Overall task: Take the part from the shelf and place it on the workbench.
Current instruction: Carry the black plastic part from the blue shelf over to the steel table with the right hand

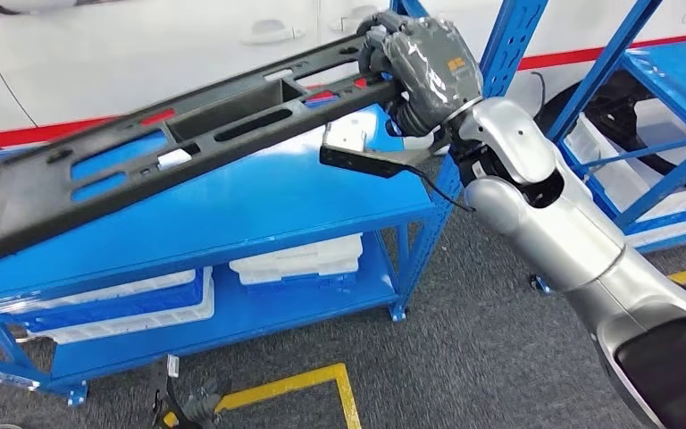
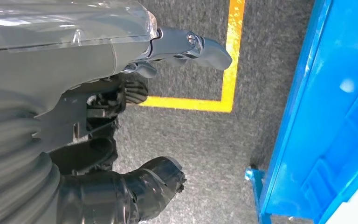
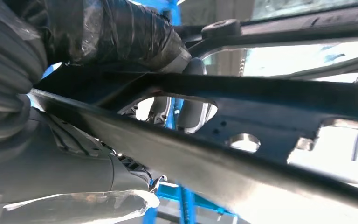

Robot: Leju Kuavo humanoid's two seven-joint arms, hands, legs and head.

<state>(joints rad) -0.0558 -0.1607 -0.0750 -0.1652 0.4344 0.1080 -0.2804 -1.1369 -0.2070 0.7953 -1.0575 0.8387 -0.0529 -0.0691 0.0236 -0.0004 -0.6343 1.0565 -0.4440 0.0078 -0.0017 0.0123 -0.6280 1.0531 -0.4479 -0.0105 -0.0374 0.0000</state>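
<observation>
The right hand (image 1: pixel 424 63) grasps one end of the long black part (image 1: pixel 170 134), holding it tilted in the air above the blue shelf (image 1: pixel 259 210). Transport step is in hand. Next: carry it to the workbench, keeping the far end clear of the uprights. The left hand (image 2: pixel 121 112) hangs released.

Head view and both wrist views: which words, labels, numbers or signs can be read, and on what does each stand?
None can be read.
Small orange mark on the back of the grey right hand, which holds the long black plastic part: too blurred to read.
Blue metal shelf, white bins, yellow floor line: no text.
</observation>
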